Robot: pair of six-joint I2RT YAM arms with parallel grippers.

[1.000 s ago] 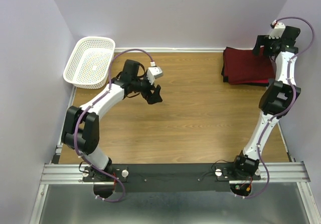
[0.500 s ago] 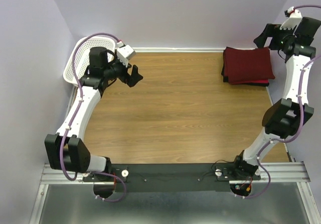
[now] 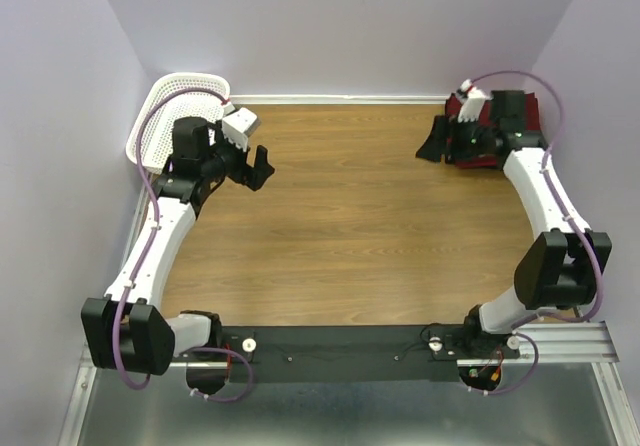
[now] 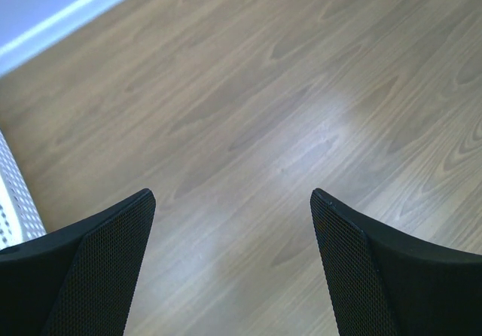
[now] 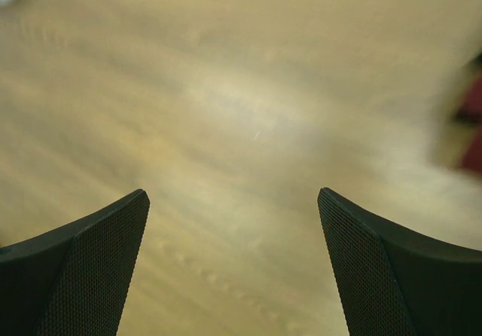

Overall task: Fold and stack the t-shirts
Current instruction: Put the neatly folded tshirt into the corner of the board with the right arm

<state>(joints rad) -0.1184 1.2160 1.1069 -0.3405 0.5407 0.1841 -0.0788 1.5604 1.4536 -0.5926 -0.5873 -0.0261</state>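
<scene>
A robot lab is shown: a left arm [image 3: 160, 236] and a right arm [image 3: 545, 201] are bolted to a metal rail [image 3: 570, 344] at the bench [image 3: 350, 236], with plain walls [image 3: 340, 26] set around it.

Open wood runs across the middle and near part of the desk [image 3: 350, 216], giving passage between the left hand [image 3: 262, 166] and the right hand [image 3: 432, 143].

Obstacles:
- White mesh basket [image 3: 172, 96], far-left corner.
- Stacked t-shirts [image 3: 534, 116], far-right corner.
- Walls close the far, left and right sides.

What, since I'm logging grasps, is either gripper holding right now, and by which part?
Nothing is held. The left gripper and the right gripper are both open above the table, with no cloth between their fingers.
</scene>
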